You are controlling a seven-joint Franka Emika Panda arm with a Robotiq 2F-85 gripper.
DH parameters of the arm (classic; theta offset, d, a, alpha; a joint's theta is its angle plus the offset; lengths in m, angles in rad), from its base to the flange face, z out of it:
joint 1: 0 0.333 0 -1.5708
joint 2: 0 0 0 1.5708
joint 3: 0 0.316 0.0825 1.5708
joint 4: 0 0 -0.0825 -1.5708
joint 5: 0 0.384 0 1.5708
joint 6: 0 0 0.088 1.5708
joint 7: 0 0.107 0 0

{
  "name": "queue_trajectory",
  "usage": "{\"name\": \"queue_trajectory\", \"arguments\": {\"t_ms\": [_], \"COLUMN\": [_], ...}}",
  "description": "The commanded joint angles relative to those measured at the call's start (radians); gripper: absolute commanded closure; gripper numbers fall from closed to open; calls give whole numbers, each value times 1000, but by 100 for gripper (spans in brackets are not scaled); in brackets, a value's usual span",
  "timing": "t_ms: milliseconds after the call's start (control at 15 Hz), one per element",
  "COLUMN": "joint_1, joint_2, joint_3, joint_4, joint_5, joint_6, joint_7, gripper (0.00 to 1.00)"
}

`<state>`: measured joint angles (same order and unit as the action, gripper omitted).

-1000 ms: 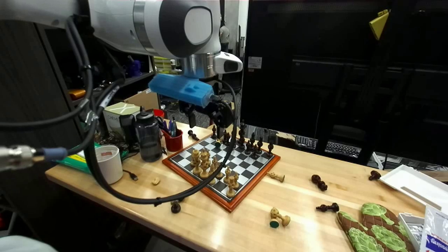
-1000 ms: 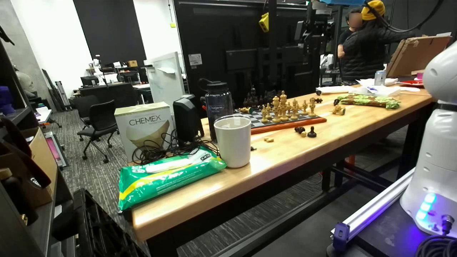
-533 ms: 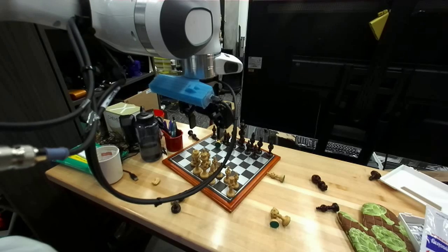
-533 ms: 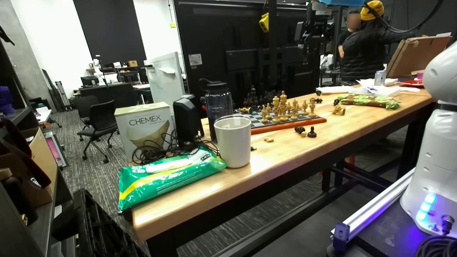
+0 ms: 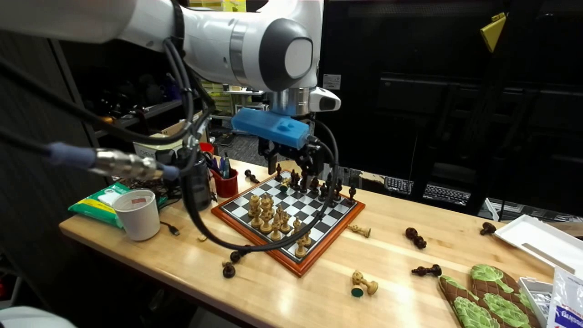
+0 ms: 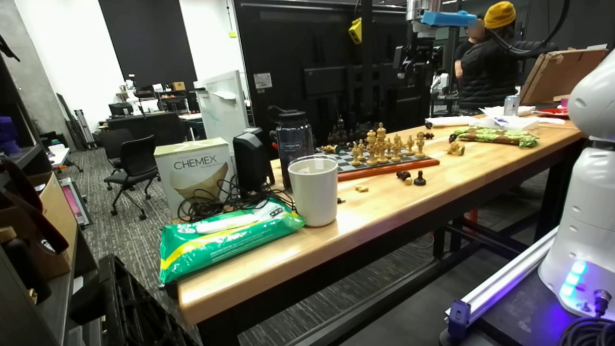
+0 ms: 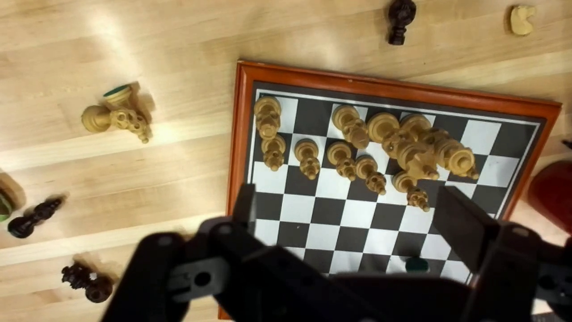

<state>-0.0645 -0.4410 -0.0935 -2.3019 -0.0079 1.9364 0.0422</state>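
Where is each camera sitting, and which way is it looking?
An exterior view sits higher than the table, looking down at the chessboard; the arm and open claw show.
An exterior view sits near the table's end, looking along it past the white cup; the robot's base and claw show.
The wrist view rides the arm, facing down at chess pieces; two fingers show, wide apart.
Both exterior views share the white cup, chessboard and dark bottle.

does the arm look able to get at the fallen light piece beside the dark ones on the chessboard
Probably yes: the open, empty gripper hangs over the chessboard and nothing seems to lie on the fallen light piece, though the dark pieces standing nearby could get bumped.
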Motion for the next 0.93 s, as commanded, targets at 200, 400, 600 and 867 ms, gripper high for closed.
{"name": "queue_trajectory", "arguments": {"t_ms": [200,400,600,867], "joint_1": [-33,-41,-56,-74], "joint_2": [201,279,347,368], "joint_3": [-65,-91,-104,-96], "joint_4": [123,160,194,193], "joint_5": [36,89,150,145], "joint_6": [98,143,182,197], "joint_7": [-64,-84,-90,-70], "gripper": [0,0,0,0]}}
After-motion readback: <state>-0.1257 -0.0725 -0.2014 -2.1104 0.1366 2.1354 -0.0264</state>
